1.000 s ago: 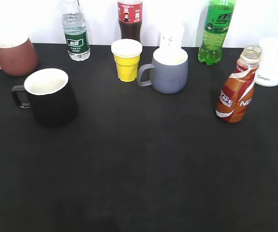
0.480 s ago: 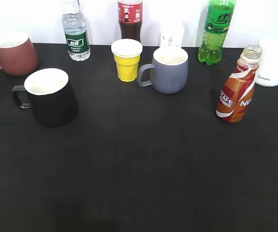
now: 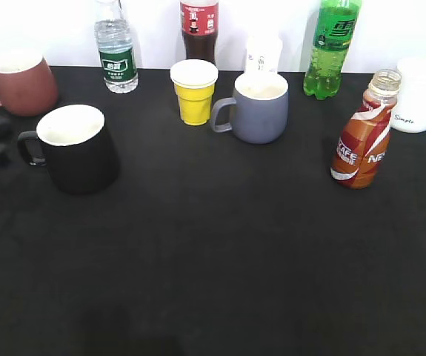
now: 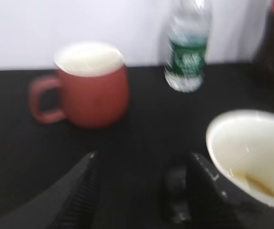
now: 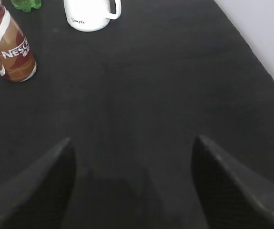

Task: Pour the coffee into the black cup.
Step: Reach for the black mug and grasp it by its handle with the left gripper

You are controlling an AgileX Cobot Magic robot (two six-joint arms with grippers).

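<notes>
Black tabletop (image 3: 220,252): your coffee (image 3: 364,133), uncapped, looks light and slick, so grip its waist; both claws, left (image 4: 141,191) and right (image 5: 132,183), gape empty.

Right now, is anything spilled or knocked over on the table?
No, nothing stands out. The coffee bottle, black cup and the other mugs and bottles stand upright, and no puddle shows on the black table.

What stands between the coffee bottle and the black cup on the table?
Nothing visible. The coffee bottle stands at the right, the black cup at the left, with bare black table between them. The grey-blue mug and yellow cup stand farther back, off that line.
</notes>
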